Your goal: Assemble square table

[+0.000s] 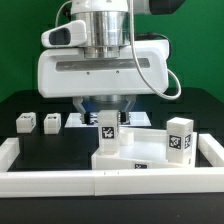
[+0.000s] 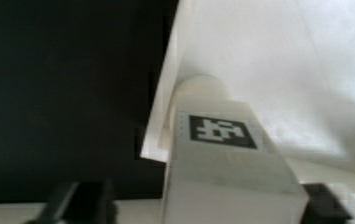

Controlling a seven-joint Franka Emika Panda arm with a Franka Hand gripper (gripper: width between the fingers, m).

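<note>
The square table's white panel [image 1: 140,160] lies on the black surface by the front wall. One white tagged leg [image 1: 105,132] stands upright at the panel's near corner on the exterior view's left. My gripper [image 1: 106,112] is straight above it, jaws on either side of its top. In the wrist view this leg [image 2: 220,130] runs between the dark fingers [image 2: 78,200]. One finger is against the leg and a dark gap shows at the other. A second leg [image 1: 180,138] stands on the panel at the exterior view's right. Two loose legs [image 1: 25,122] [image 1: 52,121] lie at the left.
A low white wall [image 1: 100,186] edges the black surface at the front and both sides. The marker board [image 1: 76,119] lies flat to the right of the loose legs, partly hidden by the arm. The arm's big white body hides the back of the scene.
</note>
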